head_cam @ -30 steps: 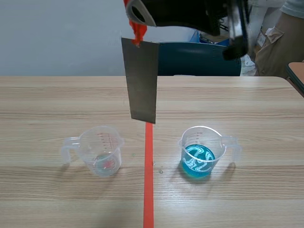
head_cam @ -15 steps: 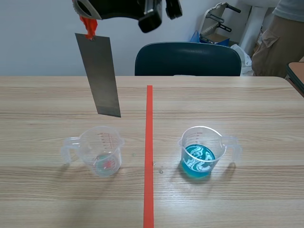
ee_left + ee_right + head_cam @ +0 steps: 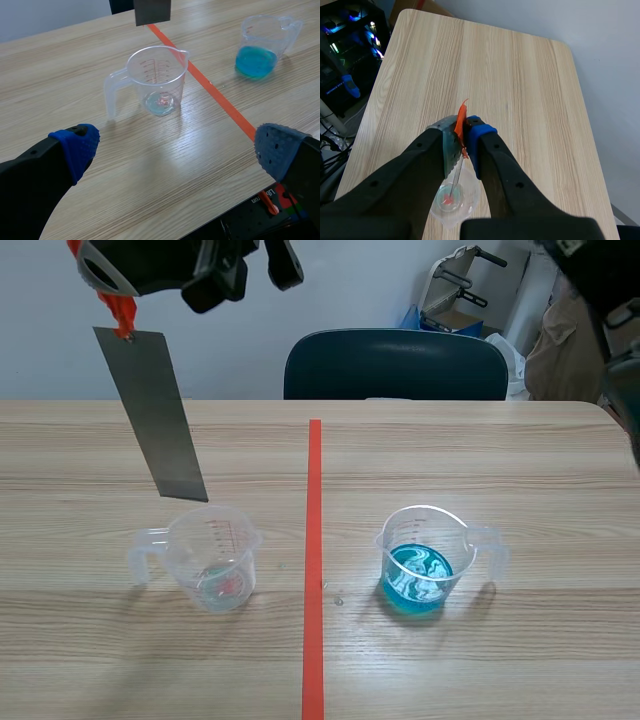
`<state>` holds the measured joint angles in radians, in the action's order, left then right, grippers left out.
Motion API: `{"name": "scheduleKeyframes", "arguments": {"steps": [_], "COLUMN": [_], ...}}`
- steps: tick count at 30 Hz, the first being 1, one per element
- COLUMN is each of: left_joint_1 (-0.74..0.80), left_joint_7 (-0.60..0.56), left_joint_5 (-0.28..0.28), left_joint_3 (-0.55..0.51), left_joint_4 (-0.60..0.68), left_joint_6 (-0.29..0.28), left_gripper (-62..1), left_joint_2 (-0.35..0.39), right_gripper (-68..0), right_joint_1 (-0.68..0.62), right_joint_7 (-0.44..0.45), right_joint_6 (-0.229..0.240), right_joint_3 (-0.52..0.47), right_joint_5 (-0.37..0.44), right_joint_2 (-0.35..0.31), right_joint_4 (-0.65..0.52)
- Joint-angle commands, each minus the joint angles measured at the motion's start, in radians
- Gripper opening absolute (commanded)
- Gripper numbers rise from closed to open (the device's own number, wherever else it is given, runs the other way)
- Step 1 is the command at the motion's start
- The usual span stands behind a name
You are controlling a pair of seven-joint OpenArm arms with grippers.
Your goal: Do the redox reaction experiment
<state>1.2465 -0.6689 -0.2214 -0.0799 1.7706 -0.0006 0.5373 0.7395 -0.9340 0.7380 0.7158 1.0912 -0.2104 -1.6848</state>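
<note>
A grey metal sheet [image 3: 150, 415] with an orange tag hangs tilted from my right gripper [image 3: 120, 305], which is shut on the tag high at the back left. Its lower edge ends just above and behind the clear measuring cup [image 3: 212, 558], which holds only a reddish trace. In the right wrist view the sheet [image 3: 455, 172] shows edge-on below the gripper [image 3: 462, 137], with the clear cup [image 3: 454, 197] beneath. A second cup [image 3: 420, 560] holds blue liquid right of the tape. My left gripper [image 3: 177, 150] is open, low before the clear cup [image 3: 157, 82].
An orange-red tape line [image 3: 313, 560] runs down the table's middle between the two cups. A dark blue chair [image 3: 395, 365] stands behind the far edge. A person in beige clothing [image 3: 560, 340] stands at the back right.
My right gripper has carried the metal sheet to the left, from over the tape line to above and behind the clear cup. Both cups stay where they were.
</note>
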Motion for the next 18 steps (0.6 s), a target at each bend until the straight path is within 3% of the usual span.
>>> {"name": "scheduleKeyframes", "arguments": {"steps": [1,18], "left_joint_1": [-0.003,-0.003], "left_joint_7": [-0.014,-0.014], "left_joint_5": [-0.003,-0.003], "left_joint_3": [-0.001,-0.001], "left_joint_4": [0.009,0.009], "left_joint_6": [-0.002,-0.002], "left_gripper": [1.4,1.4], "left_joint_2": [-0.005,-0.005], "right_gripper": [-66.9,-66.9], "right_joint_1": [0.028,0.028], "right_joint_7": [0.006,0.005], "right_joint_6": [0.008,0.008], "right_joint_3": [0.006,0.015], "right_joint_5": [0.008,0.008], "right_joint_2": [0.003,0.003], "right_joint_4": [-0.006,-0.006]}}
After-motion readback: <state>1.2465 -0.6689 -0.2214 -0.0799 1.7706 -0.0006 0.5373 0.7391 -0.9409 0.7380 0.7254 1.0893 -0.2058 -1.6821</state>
